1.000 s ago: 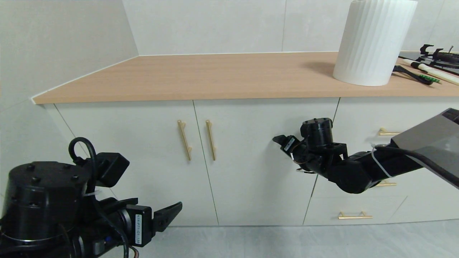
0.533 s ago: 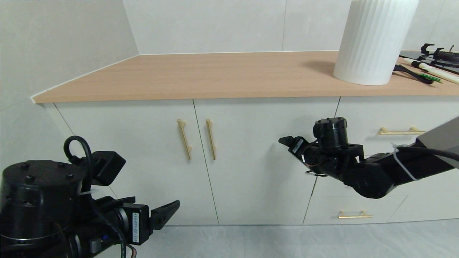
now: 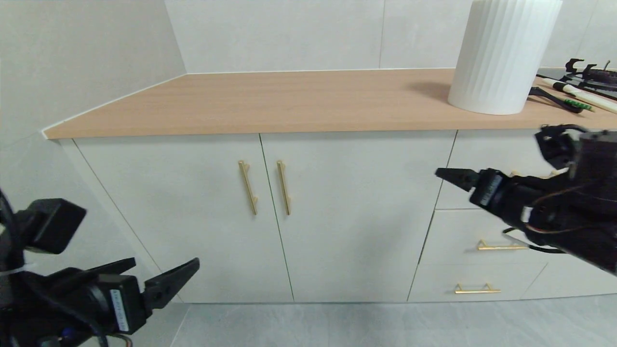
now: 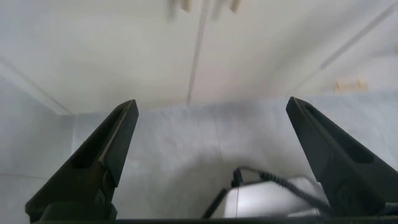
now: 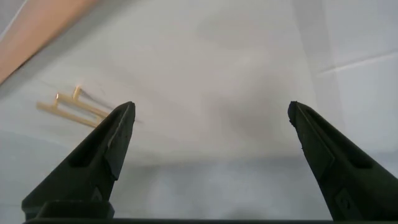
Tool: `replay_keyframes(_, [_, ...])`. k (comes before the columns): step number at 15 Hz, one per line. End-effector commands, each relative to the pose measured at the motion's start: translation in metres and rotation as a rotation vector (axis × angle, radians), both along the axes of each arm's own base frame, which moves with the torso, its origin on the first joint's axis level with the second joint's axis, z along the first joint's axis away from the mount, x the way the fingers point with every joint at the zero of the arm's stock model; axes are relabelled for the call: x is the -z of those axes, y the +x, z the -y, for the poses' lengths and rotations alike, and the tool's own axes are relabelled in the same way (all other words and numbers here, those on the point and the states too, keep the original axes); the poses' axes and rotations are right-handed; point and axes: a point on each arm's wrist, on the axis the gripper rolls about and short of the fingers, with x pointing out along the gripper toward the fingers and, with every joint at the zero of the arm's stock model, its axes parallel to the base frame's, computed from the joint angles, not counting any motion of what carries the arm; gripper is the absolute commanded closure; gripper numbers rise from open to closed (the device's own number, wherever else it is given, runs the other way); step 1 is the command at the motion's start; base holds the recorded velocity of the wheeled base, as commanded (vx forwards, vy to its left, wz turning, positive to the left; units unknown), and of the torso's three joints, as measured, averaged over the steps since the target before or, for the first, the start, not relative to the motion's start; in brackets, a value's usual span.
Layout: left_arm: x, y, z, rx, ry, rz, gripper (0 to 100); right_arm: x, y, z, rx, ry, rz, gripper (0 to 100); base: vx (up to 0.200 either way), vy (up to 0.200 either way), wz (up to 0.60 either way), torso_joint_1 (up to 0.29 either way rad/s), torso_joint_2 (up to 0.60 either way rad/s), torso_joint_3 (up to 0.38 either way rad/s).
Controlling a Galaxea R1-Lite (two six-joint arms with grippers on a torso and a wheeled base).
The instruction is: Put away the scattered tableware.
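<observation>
Head view: I see one wooden countertop (image 3: 270, 103) above two cabinet doors (image 3: 193, 221) with two gold handles (image 3: 248, 188). The utensils (image 3: 561, 102) lie at its right end, beside one white canister (image 3: 501, 58). The left gripper (image 3: 164, 265) and right gripper (image 3: 446, 174) hang before the cabinets.
Left wrist view: spread wide, empty.
Right wrist view: likewise.

Cream double cabinet doors (image 3: 202, 226), vertical brass handles (image 3: 248, 189), between left claw (image 3: 161, 272) and right claw (image 3: 455, 177). Wooden countertop (image 3: 289, 103) above both claws, ending at wall corner above left claw. Pale tiled walls (image 3: 279, 33) behind countertop. Drawers (image 3: 453, 233) with brass bar pulls (image 3: 496, 247) just below right claw. Grey tiled floor (image 3: 361, 325) under both claws, nearest left claw.
</observation>
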Motion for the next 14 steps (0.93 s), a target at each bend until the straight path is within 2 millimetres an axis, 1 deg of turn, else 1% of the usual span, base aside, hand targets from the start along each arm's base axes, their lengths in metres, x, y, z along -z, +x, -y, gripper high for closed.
replay_keyframes(1, [-0.002,-0.043,-0.033,-0.092,-0.064,0.144,0,-0.005,-0.123,0.071,0.117,-0.208,0.243,0,0.000,0.000,0.00,0.000,0.00,0.000])
replay_keyframes(3, [-0.002,-0.069,-0.051,-0.167,-0.019,0.218,0,-0.001,-0.170,0.099,0.229,-0.291,0.280,0,0.000,0.000,0.00,0.000,0.00,0.000])
replay_keyframes(4, [-0.004,-0.080,-0.057,-0.197,0.006,0.255,0,0.002,-0.190,0.109,0.284,-0.318,0.296,0,0.000,0.000,0.00,0.000,0.00,0.000])
replay_keyframes(5, [-0.006,-0.097,-0.063,-0.227,0.055,0.302,0,0.007,-0.216,0.117,0.329,-0.360,0.323,0,0.000,0.000,0.00,0.000,0.00,0.000])
replay_keyframes(6, [-0.005,-0.113,-0.068,-0.241,0.092,0.348,0,0.015,-0.238,0.123,0.360,-0.414,0.351,0,0.000,0.000,0.00,0.000,0.00,0.000])
replay_keyframes(8, [0.005,-0.136,-0.074,-0.270,0.126,0.381,0,0.036,-0.267,0.128,0.431,-0.513,0.365,0,0.000,0.000,0.00,0.000,0.00,0.000])
replay_keyframes(9, [0.012,-0.143,-0.075,-0.314,0.138,0.375,0,0.041,-0.272,0.128,0.479,-0.529,0.339,0,0.000,0.000,0.00,0.000,0.00,0.000])
replay_keyframes(11, [0.029,-0.153,-0.075,-0.370,0.147,0.381,0,0.040,-0.273,0.128,0.650,-0.538,0.292,0,0.000,0.000,0.00,0.000,0.00,0.000])
replay_keyframes(12, [0.039,-0.155,-0.074,-0.411,0.153,0.382,0,0.042,-0.274,0.125,0.695,-0.547,0.277,0,0.000,0.000,0.00,0.000,0.00,0.000])
replay_keyframes(13, [0.049,-0.160,-0.072,-0.456,0.155,0.402,0,0.050,-0.279,0.121,0.742,-0.558,0.279,0,0.000,0.000,0.00,0.000,0.00,0.000])
replay_keyframes(14, [0.057,-0.162,-0.071,-0.493,0.161,0.407,0,0.061,-0.278,0.118,0.719,-0.577,0.281,0,0.000,0.000,0.00,0.000,0.00,0.000])
